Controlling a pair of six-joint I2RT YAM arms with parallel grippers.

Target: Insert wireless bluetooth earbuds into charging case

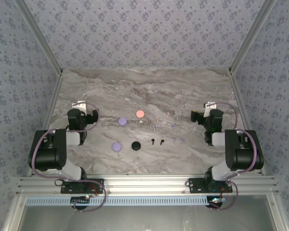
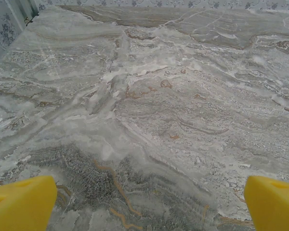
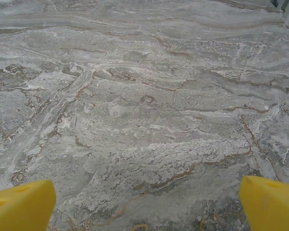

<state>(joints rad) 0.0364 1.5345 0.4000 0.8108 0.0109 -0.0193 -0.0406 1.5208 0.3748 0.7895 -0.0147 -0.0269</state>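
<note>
Earbuds [image 1: 154, 141] tiny, hard to resolve, left end effector [image 2: 147, 204] and right end effector [image 3: 145, 204] spread apart, fingertips [image 2: 21, 202] cropped

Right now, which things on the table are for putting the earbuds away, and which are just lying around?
For the job: black earbuds, lavender earbuds, pale earbuds, black round case, pink round case, near lavender case, far lavender case.

Just there: marble table, patterned walls, metal rail.
</note>
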